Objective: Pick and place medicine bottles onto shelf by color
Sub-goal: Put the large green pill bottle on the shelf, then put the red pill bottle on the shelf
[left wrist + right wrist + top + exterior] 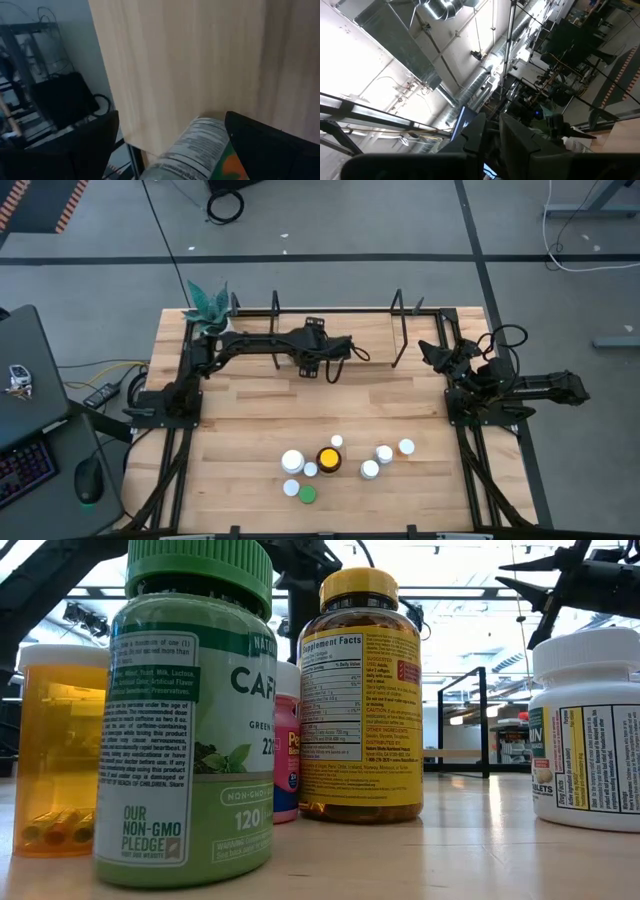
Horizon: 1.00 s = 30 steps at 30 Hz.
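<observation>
Medicine bottle [192, 150] half-hidden, between open left fingers [265, 150], right fingers [520, 145] together

A potted plant [207, 304] sits at my table's [250, 420] far left corner; a keyboard [22, 468] and what may be a mouse [89, 480] lie alongside.

bottles [340, 460] – clustered, upright, front-centre | shelf [335, 330] – along rear table edge

Grey floor [400, 220] with dark seams, pale wooden table [260, 420], silver ceiling ducts [435, 7], bright ceiling lights.
</observation>
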Each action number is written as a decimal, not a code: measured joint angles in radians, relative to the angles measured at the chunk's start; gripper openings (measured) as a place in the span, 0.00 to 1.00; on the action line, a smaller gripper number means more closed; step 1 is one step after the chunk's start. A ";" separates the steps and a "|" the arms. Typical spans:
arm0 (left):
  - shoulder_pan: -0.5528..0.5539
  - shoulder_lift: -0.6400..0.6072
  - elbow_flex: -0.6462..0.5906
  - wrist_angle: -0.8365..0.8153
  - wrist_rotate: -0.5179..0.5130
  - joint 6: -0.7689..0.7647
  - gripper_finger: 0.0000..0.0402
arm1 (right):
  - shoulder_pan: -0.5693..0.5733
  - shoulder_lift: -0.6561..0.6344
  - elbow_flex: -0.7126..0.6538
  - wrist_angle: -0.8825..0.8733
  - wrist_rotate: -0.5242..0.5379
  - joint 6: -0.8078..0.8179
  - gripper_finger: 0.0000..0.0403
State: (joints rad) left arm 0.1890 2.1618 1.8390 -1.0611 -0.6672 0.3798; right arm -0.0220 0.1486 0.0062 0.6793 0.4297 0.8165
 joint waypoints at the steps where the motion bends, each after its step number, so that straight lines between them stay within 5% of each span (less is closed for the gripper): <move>1: 0.000 0.001 -0.001 -0.009 -0.011 0.002 0.93 | 0.000 0.000 0.000 0.000 0.000 0.000 0.15; 20: 0.045 0.000 0.000 -0.036 -0.043 -0.007 0.93 | 0.000 0.000 0.000 0.000 0.003 -0.001 0.15; 30: 0.008 -0.019 0.075 -0.037 0.002 -0.202 0.93 | 0.000 0.000 0.000 0.000 0.003 -0.007 0.15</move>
State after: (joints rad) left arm 0.1971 2.1426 1.9137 -1.0986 -0.6651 0.1780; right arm -0.0222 0.1486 0.0061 0.6792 0.4332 0.8091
